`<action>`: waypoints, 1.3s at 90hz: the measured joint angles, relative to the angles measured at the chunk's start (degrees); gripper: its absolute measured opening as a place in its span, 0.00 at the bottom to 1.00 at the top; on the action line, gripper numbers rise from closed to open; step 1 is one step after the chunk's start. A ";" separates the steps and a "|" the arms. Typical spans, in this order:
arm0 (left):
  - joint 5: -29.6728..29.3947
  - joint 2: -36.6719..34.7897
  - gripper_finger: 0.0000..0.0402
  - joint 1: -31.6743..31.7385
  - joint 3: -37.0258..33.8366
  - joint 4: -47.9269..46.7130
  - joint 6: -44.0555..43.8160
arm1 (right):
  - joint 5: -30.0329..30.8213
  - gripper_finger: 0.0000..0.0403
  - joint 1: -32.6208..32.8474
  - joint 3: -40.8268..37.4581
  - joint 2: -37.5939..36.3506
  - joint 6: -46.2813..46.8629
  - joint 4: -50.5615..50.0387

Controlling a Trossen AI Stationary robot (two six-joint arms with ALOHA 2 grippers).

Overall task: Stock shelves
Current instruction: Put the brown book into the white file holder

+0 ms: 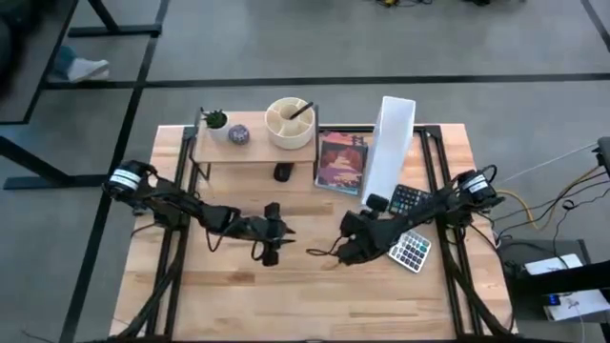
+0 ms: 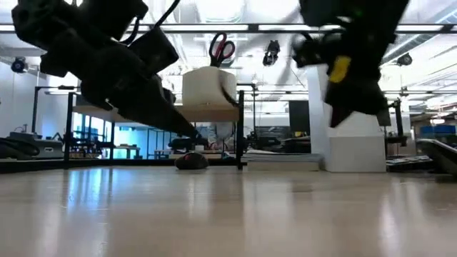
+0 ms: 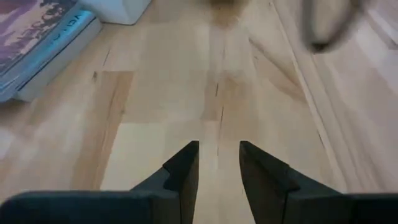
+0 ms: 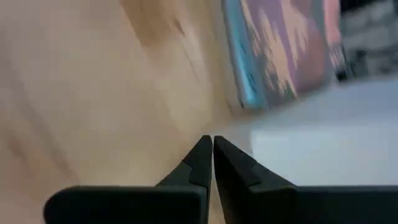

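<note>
A: Stocking looks partly done: the shelves [image 1: 250, 152] at the desk's [image 1: 286, 286] back-left carry a plant [image 1: 216, 120] and an organizer [image 1: 290, 122].

B: The book [image 1: 341, 162] and calculators [image 1: 410, 250] remain down; left claw [image 3: 217, 163] slightly parted, right claw [image 4: 212, 155] clenched, both empty.

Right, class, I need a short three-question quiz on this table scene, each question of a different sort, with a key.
1. True or false: the round cream organiser stands on the shelf.
2. Multiple choice: what lies on the table right of the shelf? A) a book B) a plate C) a mug
3. Fill in: the left gripper has its fingers ___, while the right gripper has its fingers shut.

Key: 1 true. 2 A, the book lies flat between the shelf and the white file holder. 3 open, over bare tabletop, holding nothing.
</note>
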 joint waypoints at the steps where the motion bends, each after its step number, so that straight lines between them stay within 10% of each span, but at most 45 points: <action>1: 0.01 0.00 0.24 0.00 -0.04 0.00 -0.02 | 0.23 0.00 -0.09 0.01 0.00 -1.01 0.97; 75: 0.04 0.00 0.24 -0.75 -0.27 -0.39 -0.79 | 2.52 0.00 -23.62 -0.65 7.18 -30.75 23.32; 117: -0.18 0.00 0.24 -0.97 -0.67 0.11 -0.96 | -7.58 0.00 -11.54 -0.93 6.17 -24.03 22.72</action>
